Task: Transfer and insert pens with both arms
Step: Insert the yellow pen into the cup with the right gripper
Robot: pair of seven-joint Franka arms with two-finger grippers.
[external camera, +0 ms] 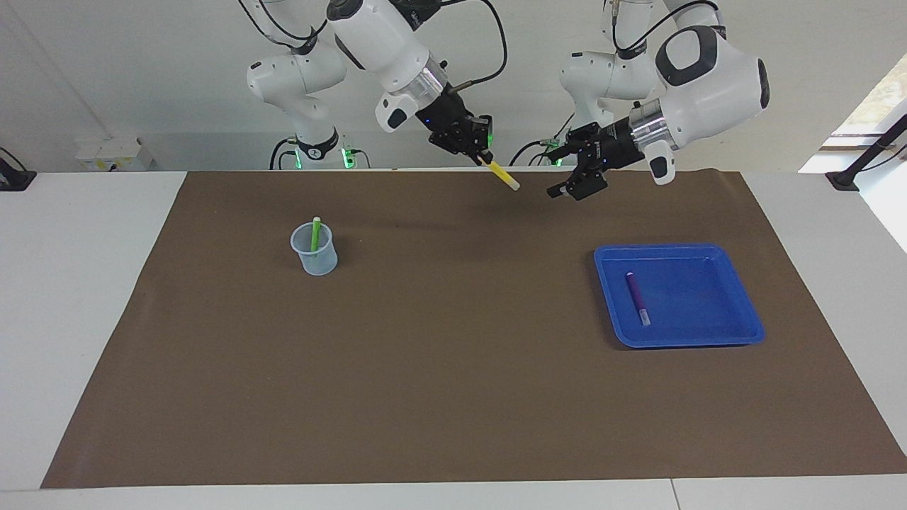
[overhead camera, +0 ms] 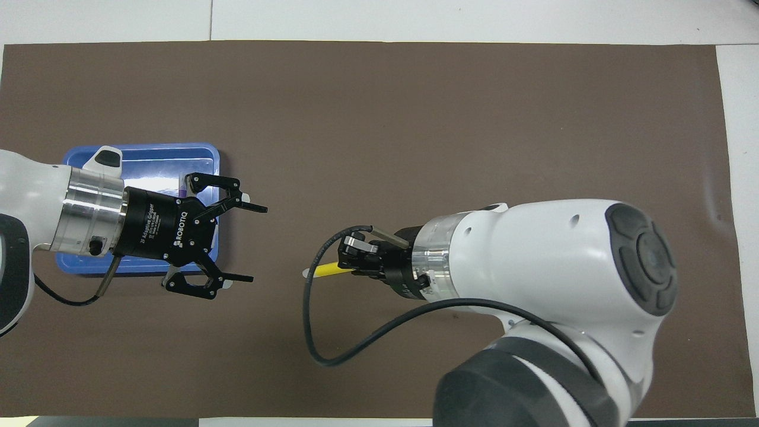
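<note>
The yellow pen (external camera: 502, 175) is gripped at one end by the right end effector (external camera: 483, 154), whose fingers are closed on it; it is held in the air over the brown mat (external camera: 453, 368), tilted downward, its whitish cap pointing toward the left end effector (external camera: 565, 185). The left end effector is seen open and empty, its fingers spread wide, raised above the mat near the blue tray (external camera: 737, 312), with a clear gap between it and the pen.

Farther from the robots, the green pen (external camera: 315, 236) is seen standing in the clear cup (external camera: 314, 256), toward the right arm's end of the bench (external camera: 64, 283). The purple pen (external camera: 636, 297) is seen lying flat in the tray, toward the left arm's end.
</note>
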